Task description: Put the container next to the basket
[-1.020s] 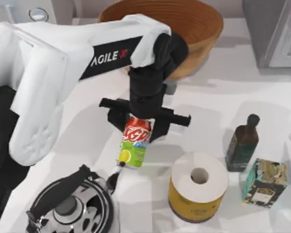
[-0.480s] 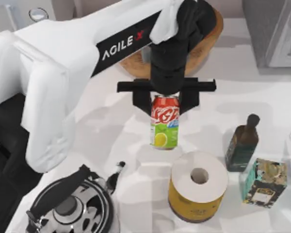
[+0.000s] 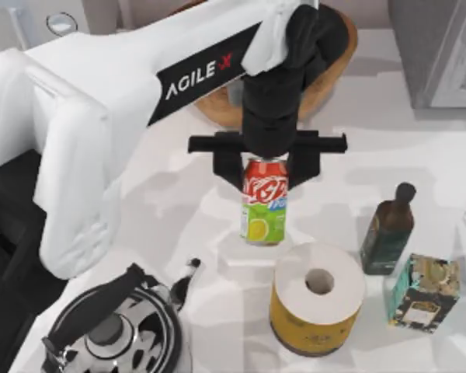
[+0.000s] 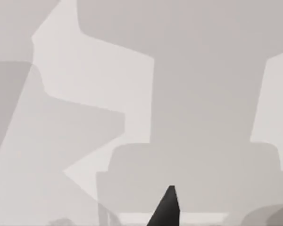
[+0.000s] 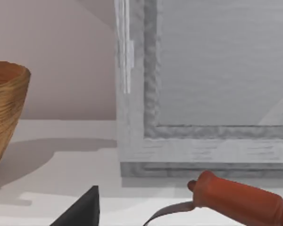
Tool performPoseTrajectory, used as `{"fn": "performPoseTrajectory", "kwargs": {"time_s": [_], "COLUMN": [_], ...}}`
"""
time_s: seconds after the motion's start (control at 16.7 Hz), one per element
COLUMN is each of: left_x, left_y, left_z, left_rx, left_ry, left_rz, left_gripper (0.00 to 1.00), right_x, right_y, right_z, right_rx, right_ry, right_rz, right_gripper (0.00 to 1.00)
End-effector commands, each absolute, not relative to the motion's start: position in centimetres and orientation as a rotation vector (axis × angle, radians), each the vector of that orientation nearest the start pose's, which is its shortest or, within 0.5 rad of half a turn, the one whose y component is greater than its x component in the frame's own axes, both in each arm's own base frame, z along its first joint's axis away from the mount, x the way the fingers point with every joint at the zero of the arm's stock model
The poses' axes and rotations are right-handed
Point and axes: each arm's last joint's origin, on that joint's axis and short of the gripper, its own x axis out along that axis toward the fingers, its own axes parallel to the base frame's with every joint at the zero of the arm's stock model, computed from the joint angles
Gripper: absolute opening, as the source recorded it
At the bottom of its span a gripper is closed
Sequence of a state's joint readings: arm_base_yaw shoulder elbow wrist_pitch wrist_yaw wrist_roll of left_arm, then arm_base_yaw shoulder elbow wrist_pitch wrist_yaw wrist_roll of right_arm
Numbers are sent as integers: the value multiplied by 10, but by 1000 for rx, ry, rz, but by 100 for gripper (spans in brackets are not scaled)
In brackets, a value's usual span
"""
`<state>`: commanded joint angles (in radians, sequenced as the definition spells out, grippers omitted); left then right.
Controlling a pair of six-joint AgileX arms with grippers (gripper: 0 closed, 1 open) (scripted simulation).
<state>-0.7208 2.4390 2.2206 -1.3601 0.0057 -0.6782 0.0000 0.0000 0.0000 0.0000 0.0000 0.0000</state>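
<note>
The container (image 3: 263,208), a red and white can with a green lower band, hangs upright above the table with my left gripper (image 3: 266,165) shut on its top. The pair is mid-table, a little in front of the basket (image 3: 331,71), a wide tan woven bowl at the back that my left arm partly covers. A gap of bare table lies between can and basket. The left wrist view holds shadowed tabletop and one dark fingertip (image 4: 167,207). My right arm is parked off to the right; a dark part of my right gripper (image 5: 85,209) sits low in its wrist view, facing the grey framed appliance.
A yellow cylinder with a white top (image 3: 318,299) stands just right of and in front of the can. A dark bottle (image 3: 388,229) and a patterned box (image 3: 423,291) are further right. A kettle (image 3: 109,330) sits front left. A red-handled tool (image 5: 245,202) lies by a grey framed appliance (image 5: 203,94).
Over the last second my left gripper carried the can right and back toward the basket. In the last half second it has barely shifted.
</note>
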Motion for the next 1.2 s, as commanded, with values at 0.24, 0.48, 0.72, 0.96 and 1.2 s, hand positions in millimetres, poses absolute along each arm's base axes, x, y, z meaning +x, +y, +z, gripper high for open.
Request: {"fn": "performPoseTrajectory", "kwargs": {"time_s": [0.24,0.48,0.72,0.96,1.2], "left_x": [370,370,370,370,370], "left_y": [-309,-309,-309,-309,-309], "left_z": [172,172,172,172,172], "left_rx": [15,15,15,15,15], "left_ry": [1570,1570,1570,1570,1570], "left_rz": [-16,-16,-16,-16,-16], "left_gripper": [0,15,45,75,100], "right_x": [106,106,106,106,106], "right_y": [-1,-1,-1,-1,-1], "right_z": [160,160,160,160,160], "right_rx": [0,0,0,0,0], "right_ry": [0,0,0,0,0], "right_rz": [0,0,0,0,0], "right_gripper": [100,100,100,100,100]}}
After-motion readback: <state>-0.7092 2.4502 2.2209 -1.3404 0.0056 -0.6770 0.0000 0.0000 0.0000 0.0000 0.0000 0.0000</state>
